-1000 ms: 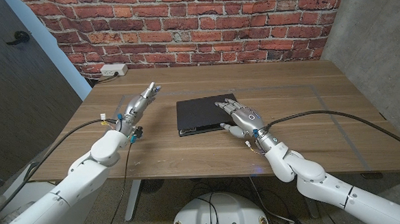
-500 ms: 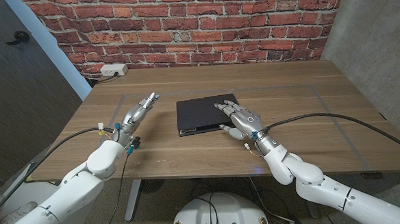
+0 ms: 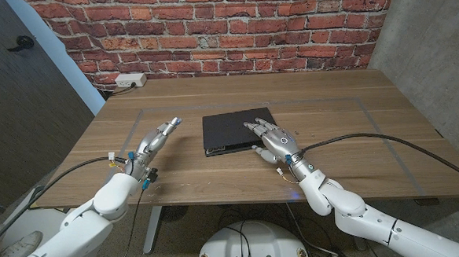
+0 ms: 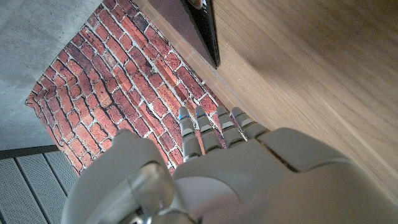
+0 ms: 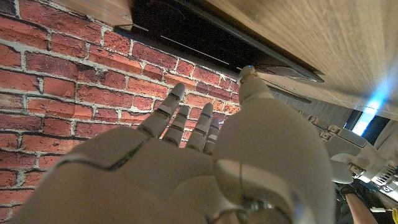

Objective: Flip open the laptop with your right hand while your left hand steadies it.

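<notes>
A dark door [image 3: 15, 85] stands at the left, beside a brick wall [image 3: 208, 19] with a white outlet [image 3: 131, 80] box before it. On the wooden table [image 3: 356, 137], the left hand [image 3: 153, 139] hovers empty, fingers straight. The slightly open laptop [image 3: 233, 130] lies mid-table. The right hand [image 3: 271, 139] spreads over its right edge, grasping nothing.

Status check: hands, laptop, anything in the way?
Left hand open, apart from the laptop. Right hand open, fingers over its right front corner. Lid slightly open. Nothing blocking.
</notes>
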